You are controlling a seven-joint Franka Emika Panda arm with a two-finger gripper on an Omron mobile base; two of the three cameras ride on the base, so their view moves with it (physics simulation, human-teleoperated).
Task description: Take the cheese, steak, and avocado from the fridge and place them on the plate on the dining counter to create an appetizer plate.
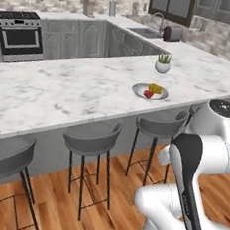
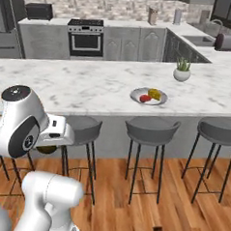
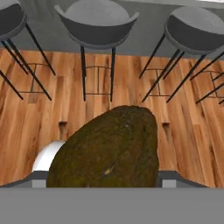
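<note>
The dark brown-olive avocado (image 3: 109,153) fills the space between my gripper's (image 3: 105,175) jaws, which are shut on it. From the right base view the avocado (image 2: 46,149) hangs under my hand, low beside the stools and in front of the dining counter (image 2: 80,86). On that white marble dining counter (image 1: 64,92) sits the light grey plate (image 1: 139,91), with the yellow cheese (image 1: 155,88) and the red steak (image 1: 148,94) on it. The plate (image 2: 138,95), cheese (image 2: 155,94) and steak (image 2: 145,98) lie right of my hand and higher. The fridge is at the far left edge of the right base view.
Round grey stools (image 2: 152,129) stand along the counter's front on the wooden floor (image 3: 109,87). A white pot with a green plant (image 1: 162,66) stands just behind the plate. A stove (image 2: 85,35) and a sink (image 1: 145,32) line the far wall worktop.
</note>
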